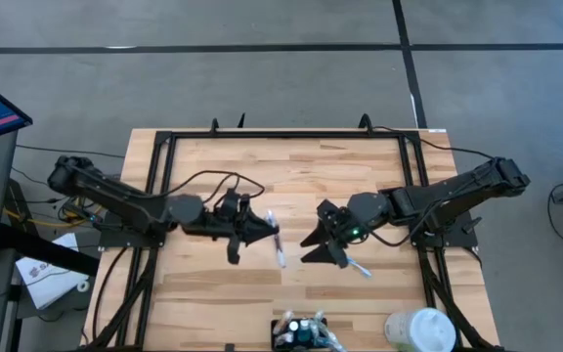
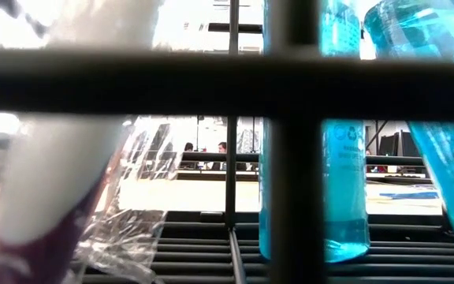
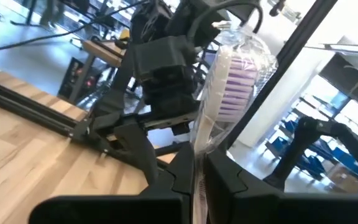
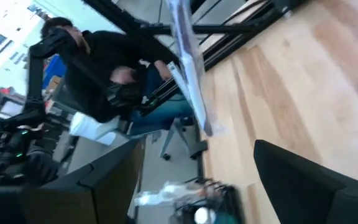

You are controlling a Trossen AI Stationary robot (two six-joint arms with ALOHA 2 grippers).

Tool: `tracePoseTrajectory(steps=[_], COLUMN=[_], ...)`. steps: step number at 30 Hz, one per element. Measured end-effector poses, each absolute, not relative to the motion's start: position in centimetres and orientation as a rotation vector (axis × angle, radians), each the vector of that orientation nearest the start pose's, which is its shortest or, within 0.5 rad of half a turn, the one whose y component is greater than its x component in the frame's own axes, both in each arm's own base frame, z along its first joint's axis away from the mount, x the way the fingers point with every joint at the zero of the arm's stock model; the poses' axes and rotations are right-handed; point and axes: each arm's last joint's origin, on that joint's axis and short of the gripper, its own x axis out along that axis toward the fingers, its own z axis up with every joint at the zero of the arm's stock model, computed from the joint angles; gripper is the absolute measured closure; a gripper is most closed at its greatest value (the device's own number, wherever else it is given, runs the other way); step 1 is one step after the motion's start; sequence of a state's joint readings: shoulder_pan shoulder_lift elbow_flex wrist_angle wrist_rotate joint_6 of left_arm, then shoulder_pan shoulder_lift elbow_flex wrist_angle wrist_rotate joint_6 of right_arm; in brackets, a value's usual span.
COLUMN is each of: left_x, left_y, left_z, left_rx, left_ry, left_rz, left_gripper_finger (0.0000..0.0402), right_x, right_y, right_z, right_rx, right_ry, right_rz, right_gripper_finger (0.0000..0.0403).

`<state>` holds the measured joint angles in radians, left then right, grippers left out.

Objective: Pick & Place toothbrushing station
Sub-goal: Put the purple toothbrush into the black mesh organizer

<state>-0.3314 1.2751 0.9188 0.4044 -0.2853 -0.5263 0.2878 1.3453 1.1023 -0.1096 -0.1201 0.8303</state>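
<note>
My left gripper hovers over the table's middle, shut on a toothbrush in a clear wrapper. Its purple and white bristles show in the left wrist view. My right gripper faces it from the right, open, with nothing between its fingers. The wrapped toothbrush shows beyond it, apart from it. The toothbrushing station, a low black holder with several items in it, stands at the table's near edge. My left gripper pinches the wrapped toothbrush's handle between its two fingers, below the bristle head. The fingers reach in level from the table's left and lie across the toothbrush. The toothbrush is lifted clear of the table, and both its ends stick out past the fingers.
A white round container stands at the near right corner. A small white thing lies on the wood beside my right gripper. A black frame runs along the table's edges. Blue bottles and bars fill the low view.
</note>
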Motion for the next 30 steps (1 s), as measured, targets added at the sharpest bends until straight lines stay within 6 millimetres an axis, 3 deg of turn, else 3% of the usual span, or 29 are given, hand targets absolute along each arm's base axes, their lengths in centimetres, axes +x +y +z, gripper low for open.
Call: tracePoseTrajectory(steps=[6,10,16,26,30], left_x=[26.2,25.0,24.0,27.4,28.5], left_y=[-12.6,-15.8,-21.1,-28.7,-30.8], left_z=[32.6,31.9,32.4,31.9,31.1], left_rx=[-0.513,-0.498,-0.494,-0.365,-0.356], left_ry=[-0.023,-0.014,-0.039,-0.040,-0.034], left_rz=[-0.003,0.075,0.167,0.251,0.243], left_gripper_finger=[0.0396,0.0396,0.0396,0.0396,0.0396], right_x=[28.7,28.3,27.2,24.3,22.9], right_y=[10.0,11.4,13.9,18.5,20.0], right_z=[32.8,33.1,33.2,33.7,35.3], right_rx=[0.793,0.771,0.696,0.610,0.573], right_ry=[0.507,0.487,0.449,0.351,0.274], right_rz=[0.279,0.332,0.298,0.251,0.188], right_gripper_finger=[0.0101,0.0101,0.0101,0.0101,0.0114])
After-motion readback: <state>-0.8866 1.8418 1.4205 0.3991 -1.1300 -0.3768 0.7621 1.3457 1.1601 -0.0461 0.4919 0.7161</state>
